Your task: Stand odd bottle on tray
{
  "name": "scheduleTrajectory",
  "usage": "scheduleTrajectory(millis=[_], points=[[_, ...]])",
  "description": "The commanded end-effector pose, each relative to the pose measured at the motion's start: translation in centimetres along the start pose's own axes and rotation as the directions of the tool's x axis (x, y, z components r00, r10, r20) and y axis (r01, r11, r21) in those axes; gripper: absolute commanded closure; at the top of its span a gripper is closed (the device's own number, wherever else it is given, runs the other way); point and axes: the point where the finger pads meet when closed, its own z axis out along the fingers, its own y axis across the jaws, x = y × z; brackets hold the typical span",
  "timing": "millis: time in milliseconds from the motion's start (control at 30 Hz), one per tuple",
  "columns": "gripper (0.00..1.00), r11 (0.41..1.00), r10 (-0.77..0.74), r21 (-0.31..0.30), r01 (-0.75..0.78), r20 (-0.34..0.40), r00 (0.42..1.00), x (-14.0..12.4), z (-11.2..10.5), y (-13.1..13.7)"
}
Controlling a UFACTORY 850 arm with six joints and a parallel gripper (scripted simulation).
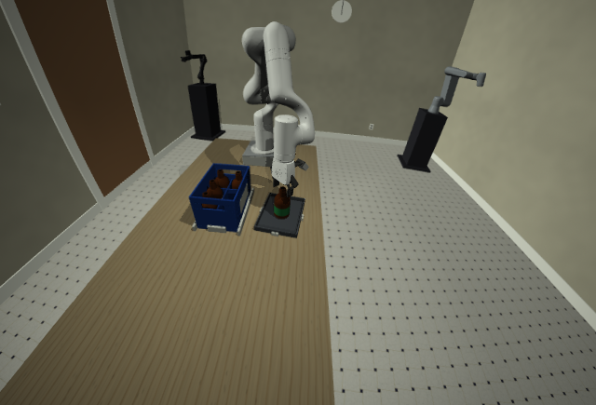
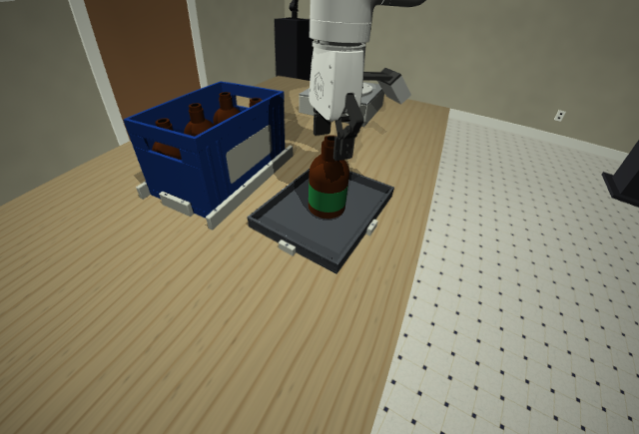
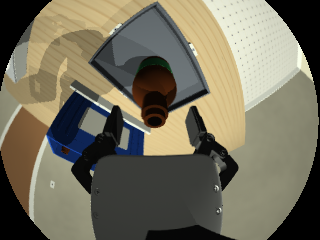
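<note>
Bottle (image 2: 326, 182) stands on tray (image 2: 289, 229), gripper (image 2: 337, 136) spread wide, empty; a finger snagging the neck could topple it.

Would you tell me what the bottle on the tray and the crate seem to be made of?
Bottle: probably brown glass, dark and slightly glossy, with a matte green label band. Crate: likely molded plastic, uniform blue, ribbed walls with handle cutouts. Tray: matte dark grey, plastic or metal.

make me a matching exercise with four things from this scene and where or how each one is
Things:
1. green-labelled bottle
2. claw
3. blue crate
4. tray

States:
a. holds brown bottles
b. open around a bottle neck
c. flat on the wooden table, beside the crate
d. upright on the tray

Pairs: 1-d, 2-b, 3-a, 4-c
</note>
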Motion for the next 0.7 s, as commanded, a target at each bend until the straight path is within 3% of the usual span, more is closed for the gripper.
scheduleTrajectory(millis=[0,667], points=[[0.00,1.000,0.000,-0.002,0.000,0.001,1.000,0.0,-0.1,0.1],[0.00,1.000,0.000,-0.002,0.000,0.001,1.000,0.0,-1.7,0.1]])
